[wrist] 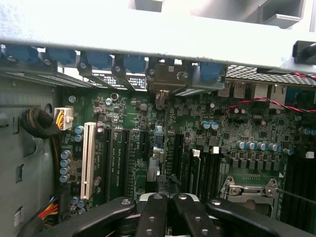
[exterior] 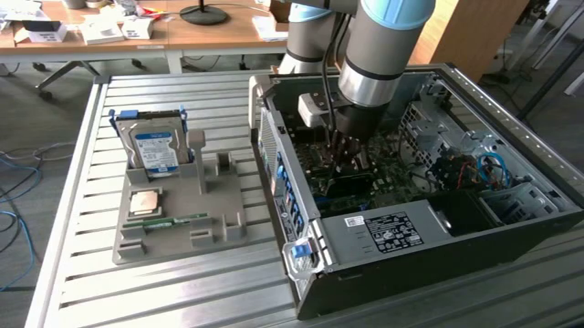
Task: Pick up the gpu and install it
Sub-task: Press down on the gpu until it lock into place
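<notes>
The hand [wrist: 165, 210] is seen fully closed above the motherboard [wrist: 197, 143] inside the computer case [exterior: 438, 253]; the gpu [wrist: 156, 158] stands edge-on in a slot just beyond its fingertips; whether it is gripped cannot be told.

Robot arm [exterior: 388, 48] reaches down into open PC case [exterior: 511, 205], gripper [exterior: 349, 152] low over the motherboard [exterior: 342, 191], fingers closed. Whether it holds anything can't be told. On the exterior view's left, grey holder tray [exterior: 182, 236] on slatted table [exterior: 137, 301], w/ hard drive [exterior: 155, 152] upright, CPU chip [exterior: 147, 202] flat, green memory stick [exterior: 167, 221] near it.
</notes>
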